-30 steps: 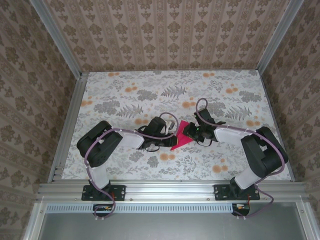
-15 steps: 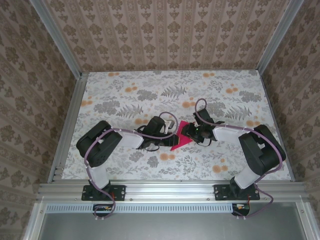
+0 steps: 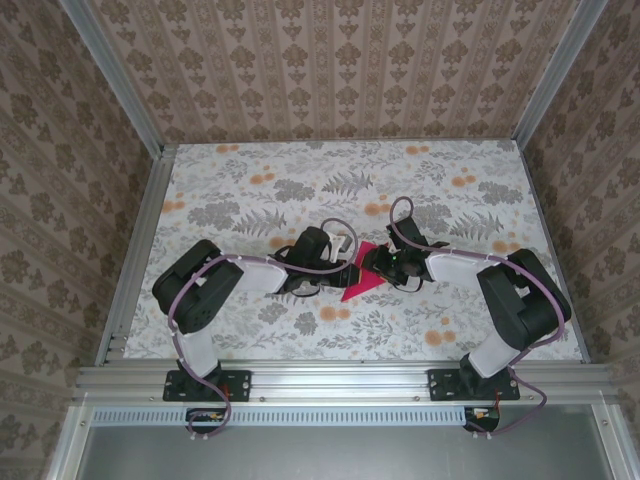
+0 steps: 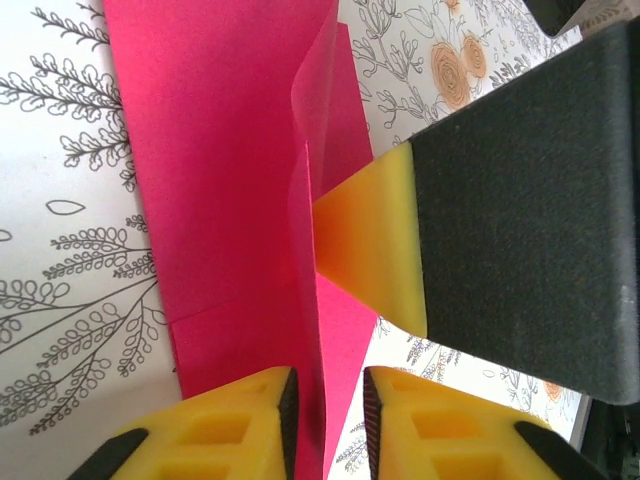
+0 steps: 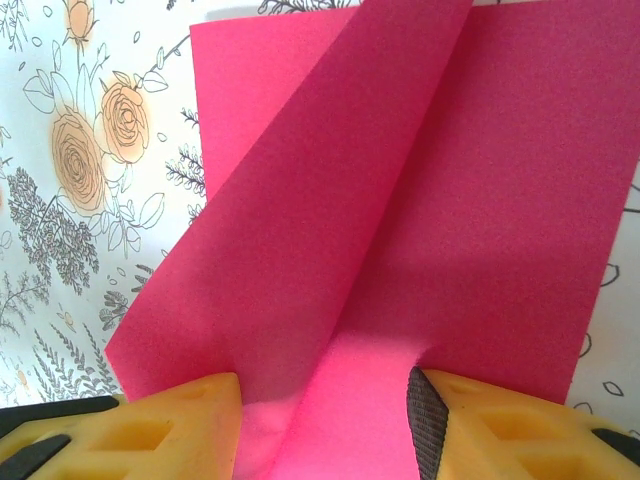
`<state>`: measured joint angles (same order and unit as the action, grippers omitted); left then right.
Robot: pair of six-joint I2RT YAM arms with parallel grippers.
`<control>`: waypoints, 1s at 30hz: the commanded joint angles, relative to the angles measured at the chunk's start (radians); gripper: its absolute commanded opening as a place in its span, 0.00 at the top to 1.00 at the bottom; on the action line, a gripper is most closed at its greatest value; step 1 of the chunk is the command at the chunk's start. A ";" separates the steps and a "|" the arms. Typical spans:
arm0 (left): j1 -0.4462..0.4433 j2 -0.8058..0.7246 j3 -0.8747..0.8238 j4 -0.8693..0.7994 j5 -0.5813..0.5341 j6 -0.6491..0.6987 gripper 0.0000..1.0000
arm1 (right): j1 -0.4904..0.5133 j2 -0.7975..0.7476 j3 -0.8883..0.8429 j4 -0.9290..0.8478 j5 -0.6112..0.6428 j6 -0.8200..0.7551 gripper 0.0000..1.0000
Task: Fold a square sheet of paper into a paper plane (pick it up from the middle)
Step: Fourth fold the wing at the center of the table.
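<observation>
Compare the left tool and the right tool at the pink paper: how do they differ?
Gap: on the left tool the jaws stand close together; on the right tool they stand wide apart.
Paper: the left tool straddles a thin raised fold of the paper; the right tool spans a broad folded flap.
Shared: yellow fingertips, and both are open around the same paper.

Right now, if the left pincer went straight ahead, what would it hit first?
Probably the raised fold of the pink paper, standing between the tips of the left pincer; the yellow fingertip of the right pincer sits just beyond.
</observation>
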<state>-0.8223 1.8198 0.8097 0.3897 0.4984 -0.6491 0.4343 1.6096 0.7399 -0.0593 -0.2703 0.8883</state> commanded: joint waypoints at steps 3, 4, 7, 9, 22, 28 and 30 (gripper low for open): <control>0.020 0.027 0.020 0.021 0.050 0.026 0.82 | -0.007 0.017 0.013 -0.019 -0.020 -0.018 0.49; 0.023 0.027 0.018 0.022 0.056 0.026 0.84 | -0.009 0.018 0.013 -0.018 -0.020 -0.018 0.50; 0.029 0.026 0.014 0.012 0.065 0.025 0.86 | -0.009 0.021 0.016 -0.021 -0.019 -0.023 0.49; 0.032 0.028 0.011 0.005 0.063 0.016 0.87 | -0.009 0.026 0.022 -0.036 -0.011 -0.023 0.49; 0.049 0.036 0.016 -0.012 0.063 -0.031 0.81 | -0.007 0.077 0.070 -0.185 0.076 -0.034 0.45; 0.066 -0.043 -0.011 -0.039 0.030 -0.035 0.72 | 0.001 0.113 0.100 -0.263 0.128 -0.036 0.49; 0.068 -0.075 -0.018 -0.065 -0.001 -0.037 0.71 | 0.002 0.122 0.106 -0.278 0.140 -0.034 0.50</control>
<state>-0.7628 1.8168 0.8040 0.3622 0.5274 -0.6781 0.4377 1.6775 0.8539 -0.2127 -0.2394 0.8661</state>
